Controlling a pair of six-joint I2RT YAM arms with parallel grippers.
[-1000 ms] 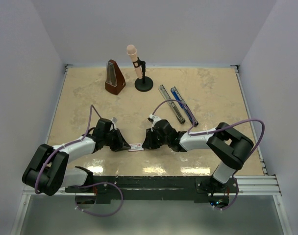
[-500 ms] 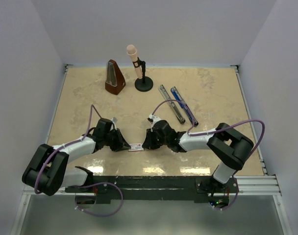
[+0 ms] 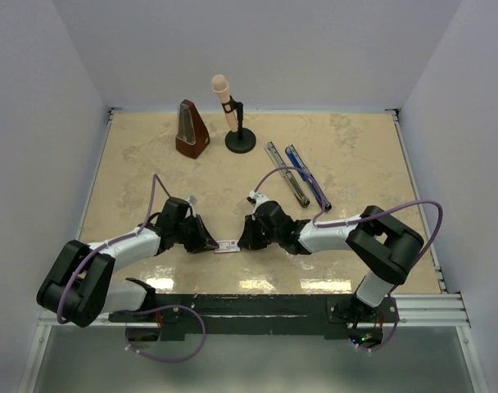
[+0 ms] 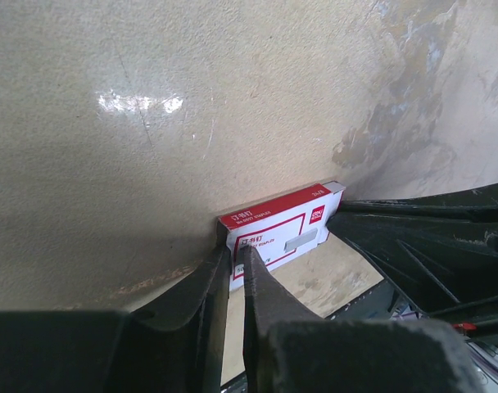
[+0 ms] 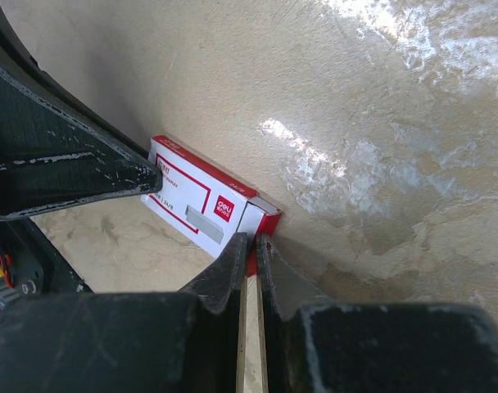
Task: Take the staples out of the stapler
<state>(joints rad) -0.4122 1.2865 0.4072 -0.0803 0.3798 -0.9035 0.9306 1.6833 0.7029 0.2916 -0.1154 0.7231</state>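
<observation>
The pale, marbled stone-look counter (image 3: 151, 164) is walled on three sides. From above, the widest bare room lies along its left side and in the middle, between the arms and the things at the back. The near edge is taken up by both arm bases and a black rail.

A brown pyramid-shaped metronome (image 3: 191, 131) stands at the back, with a microphone (image 3: 224, 97) on a round black stand just to its right.

The stapler (image 3: 296, 173) lies right of centre, well apart from both claws. It is swung open into two long slim bars side by side, one silver-and-black and one blue. A purple cable crosses its near end. The staples are too small to make out on its rail from above.

Low at centre front, the claws meet end to end over a small white cardboard staple box (image 3: 227, 245) with a red label, lying flat. The left claw (image 4: 236, 254) is drawn nearly together, pinching one end corner of the box. The right claw (image 5: 251, 242) is likewise narrowed, nipping the red-edged flap at the other end. In each wrist view the opposite claw's dark, scuffed fingers hide the far end of the box.
</observation>
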